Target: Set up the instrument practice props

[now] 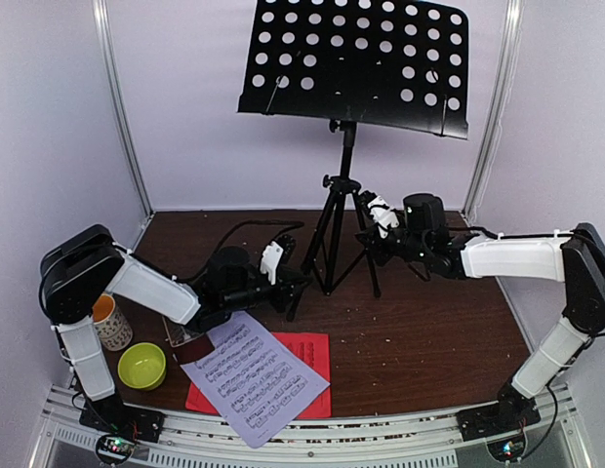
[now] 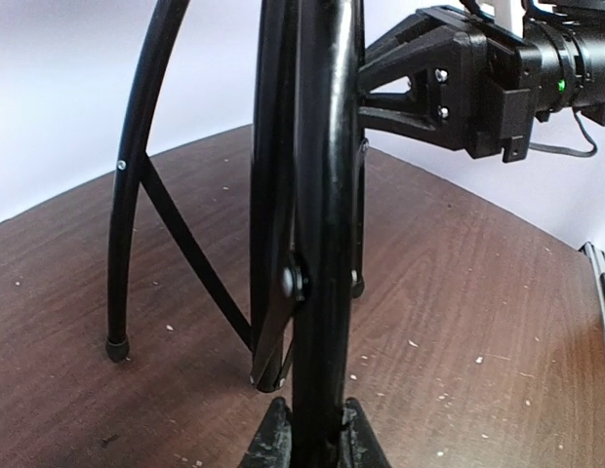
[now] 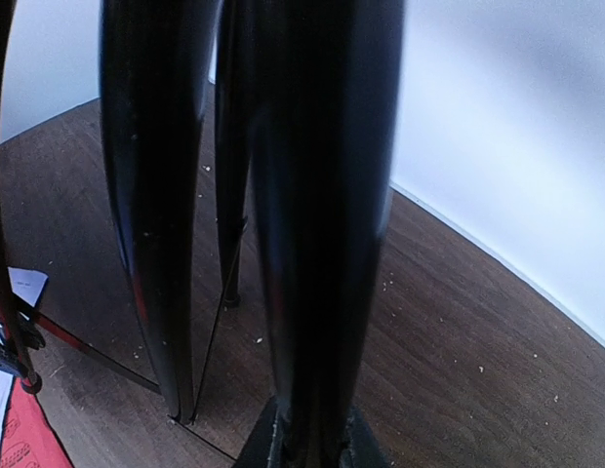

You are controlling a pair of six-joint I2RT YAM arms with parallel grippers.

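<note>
Brown table [image 1: 429, 331], white walls. The stand [image 1: 347, 156] is upright at centre back, with the sheets [image 1: 254, 375] lying near the front edge. My left gripper [image 2: 312, 439] is clenched on one tripod leg [image 2: 317, 244], my right gripper [image 3: 312, 439] on another. Risk: an uneven pull between my arms folds the legs or tips the top-heavy desk [image 1: 356, 63].

We log a robot lab cell: plain white walls [image 1: 185, 127], aluminium corner posts [image 1: 122, 107], wood-grain bench [image 1: 429, 322], left arm [image 1: 151, 288] and right arm [image 1: 512, 258] bolted to a slotted rail [image 1: 381, 436] along its near edge.
</note>
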